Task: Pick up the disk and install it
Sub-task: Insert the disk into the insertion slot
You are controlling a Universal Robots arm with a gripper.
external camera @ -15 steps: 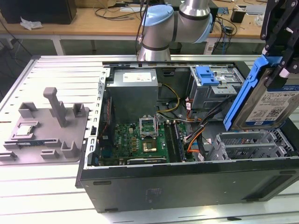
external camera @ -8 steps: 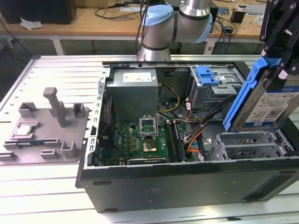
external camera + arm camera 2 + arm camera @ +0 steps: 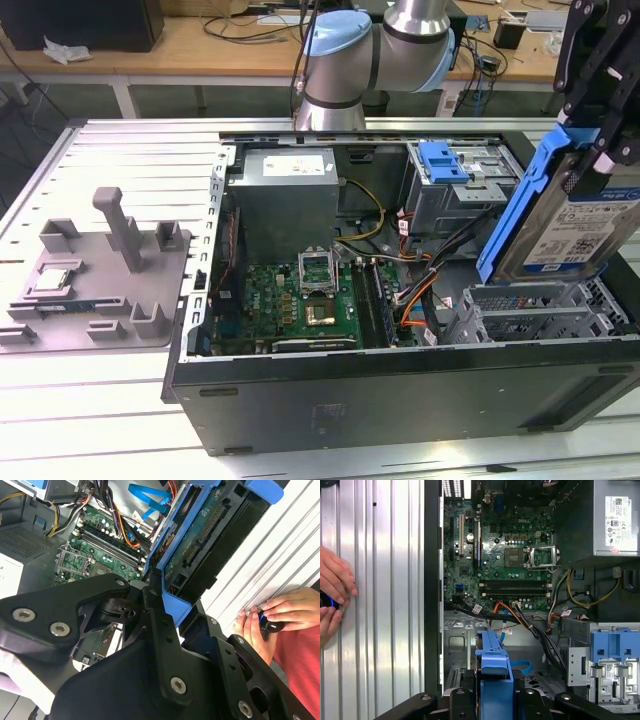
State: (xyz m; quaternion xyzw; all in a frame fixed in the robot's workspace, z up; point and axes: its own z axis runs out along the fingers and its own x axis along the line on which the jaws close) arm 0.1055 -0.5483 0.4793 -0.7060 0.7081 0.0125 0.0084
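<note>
We saw the disk (image 3: 575, 225), silver, blue-framed, with a white-and-blue label. It stood tilted on edge at three o'clock in the exterior view.

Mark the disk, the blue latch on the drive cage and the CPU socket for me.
disk (image 3: 580, 230), exterior view, on its printed label.
blue latch (image 3: 445, 162), exterior view, on its middle.
CPU socket (image 3: 320, 316), exterior view, on its centre.

The arm (image 3: 345, 60) has silver-grey tubes and light blue joint caps; the gripper (image 3: 172, 601) is black, with silver screws.
</note>
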